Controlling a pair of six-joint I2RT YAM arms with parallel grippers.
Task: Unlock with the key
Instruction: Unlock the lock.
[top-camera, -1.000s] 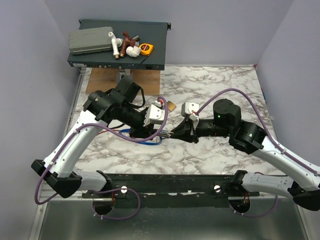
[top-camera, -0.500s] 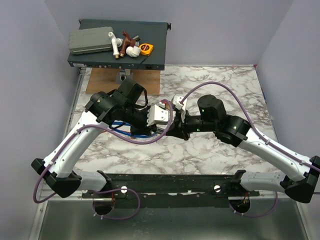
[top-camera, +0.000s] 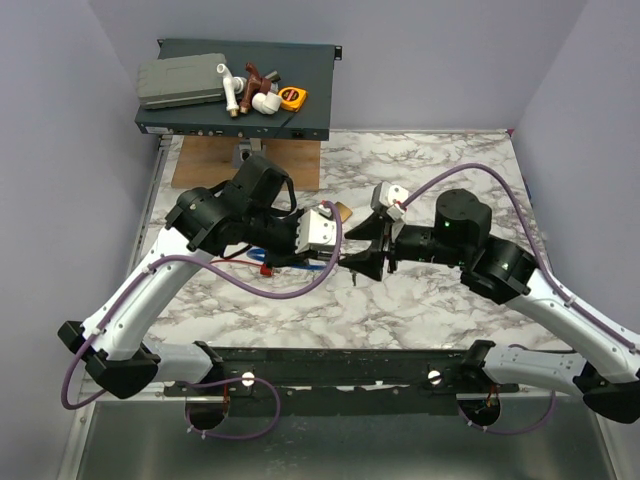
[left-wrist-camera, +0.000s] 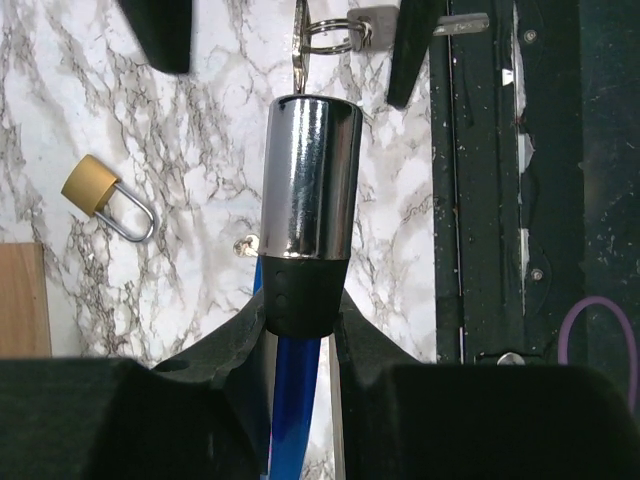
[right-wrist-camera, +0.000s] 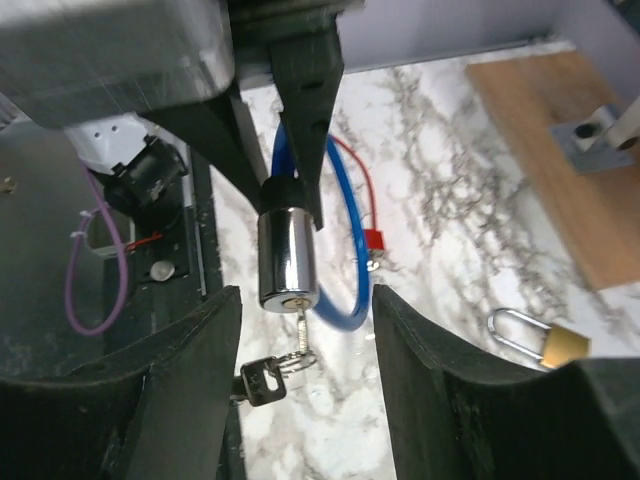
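Key with red tag (right-wrist-camera: 375, 240) lies flat on the marble counter (top-camera: 430, 300), on the left arm's side. Its thin red cord (right-wrist-camera: 352, 165) trails away across the marble. Neither gripper touches it. In the right wrist view it shows just past the loop of the blue cable lock (right-wrist-camera: 350, 230).

Left gripper (left-wrist-camera: 300, 305): narrow, clamped on the black collar of the cable lock, just behind its chrome cylinder (left-wrist-camera: 310, 175). The cylinder is held off the counter, keyhole end pointing toward the right arm.

Silver key (right-wrist-camera: 300, 325) sits in the keyhole at the cylinder's end face. A split ring (right-wrist-camera: 300, 358) hangs from it and carries a second silver key (right-wrist-camera: 262, 380).

Right gripper (right-wrist-camera: 303, 300): spread apart, holding nothing. One finger stands on each side of the cylinder's end and the inserted key, with a gap visible on both sides.

Brass padlock (left-wrist-camera: 88, 185) lies on the counter, well apart from the cable lock. Its shackle looks closed as far as the left wrist view shows. Wooden board (right-wrist-camera: 560, 150) lies at the far side of the counter, beyond the padlock.
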